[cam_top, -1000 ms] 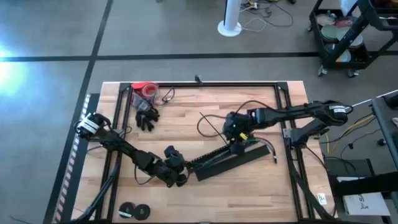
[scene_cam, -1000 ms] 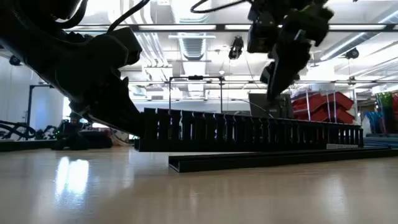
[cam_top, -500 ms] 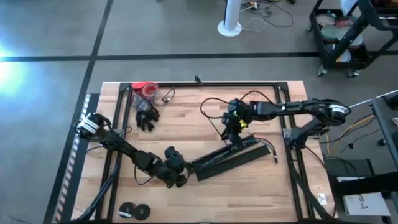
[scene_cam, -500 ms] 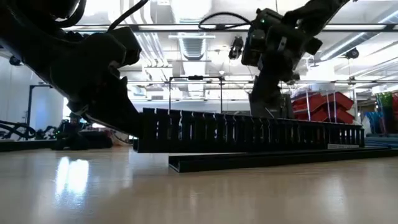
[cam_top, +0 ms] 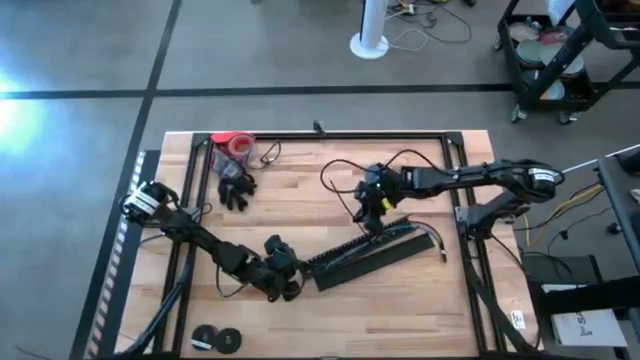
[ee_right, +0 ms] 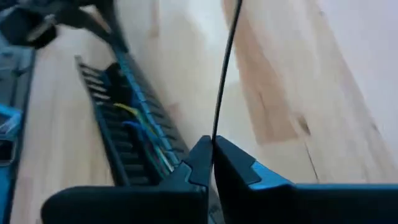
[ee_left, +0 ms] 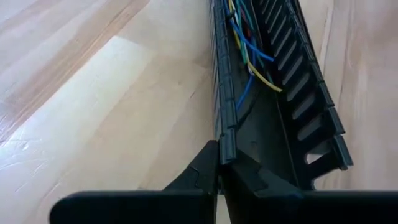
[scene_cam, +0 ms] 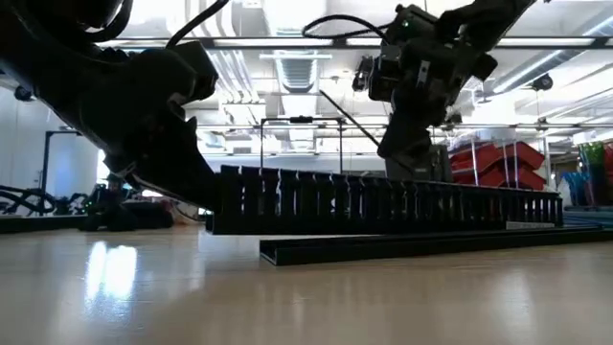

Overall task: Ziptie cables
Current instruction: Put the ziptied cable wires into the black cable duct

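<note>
The left gripper (ee_left: 219, 163) has its fingers clenched on the far wall of the slotted bar (cam_top: 362, 250), likely steadying it. The cables (ee_left: 247, 43) lie inside it. Above the bar's middle, the right gripper (ee_right: 212, 149) pinches a thin black strand (ee_right: 225, 74), probably a ziptie.

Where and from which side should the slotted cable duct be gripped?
Probably by one thin upright side wall at its end, coming along the slotted cable duct: one finger fits inside the open channel, one outside. The left gripper is shut on it so.
</note>
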`<action>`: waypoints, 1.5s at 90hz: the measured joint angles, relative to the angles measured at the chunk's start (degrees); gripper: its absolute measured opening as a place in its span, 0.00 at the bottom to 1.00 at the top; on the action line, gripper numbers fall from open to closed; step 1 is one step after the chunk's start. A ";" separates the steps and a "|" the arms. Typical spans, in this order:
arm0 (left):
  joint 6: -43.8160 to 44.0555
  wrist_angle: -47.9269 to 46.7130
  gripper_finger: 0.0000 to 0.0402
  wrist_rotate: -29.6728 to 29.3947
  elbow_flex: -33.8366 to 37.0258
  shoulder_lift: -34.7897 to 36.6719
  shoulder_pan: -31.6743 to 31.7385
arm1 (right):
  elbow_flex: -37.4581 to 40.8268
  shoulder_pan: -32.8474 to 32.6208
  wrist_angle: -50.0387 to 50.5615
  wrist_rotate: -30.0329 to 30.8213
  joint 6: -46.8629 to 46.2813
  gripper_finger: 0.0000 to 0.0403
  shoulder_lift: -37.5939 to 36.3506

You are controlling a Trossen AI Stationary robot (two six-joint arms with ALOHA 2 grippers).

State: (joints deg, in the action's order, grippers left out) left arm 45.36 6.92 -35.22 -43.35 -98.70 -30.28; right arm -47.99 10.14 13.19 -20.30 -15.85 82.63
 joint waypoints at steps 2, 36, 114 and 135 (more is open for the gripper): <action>0.00 0.00 0.00 0.00 0.00 0.00 0.00 | 0.00 -0.85 0.30 0.92 -1.54 0.00 -0.38; 3.24 0.65 0.00 -1.19 0.00 0.00 0.48 | -5.66 -23.42 9.01 33.94 -25.25 0.00 -1.14; 2.17 6.01 0.00 -4.41 0.00 -0.85 0.33 | -15.26 -27.51 13.74 38.63 -38.04 0.00 16.61; 1.67 6.19 0.00 -4.39 0.00 -0.85 0.33 | -15.43 -27.51 16.17 39.86 -39.89 0.00 16.46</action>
State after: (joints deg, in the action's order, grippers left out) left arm 47.03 13.11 -39.62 -43.35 -99.54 -29.95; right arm -63.42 -17.37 29.36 19.56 -55.73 99.09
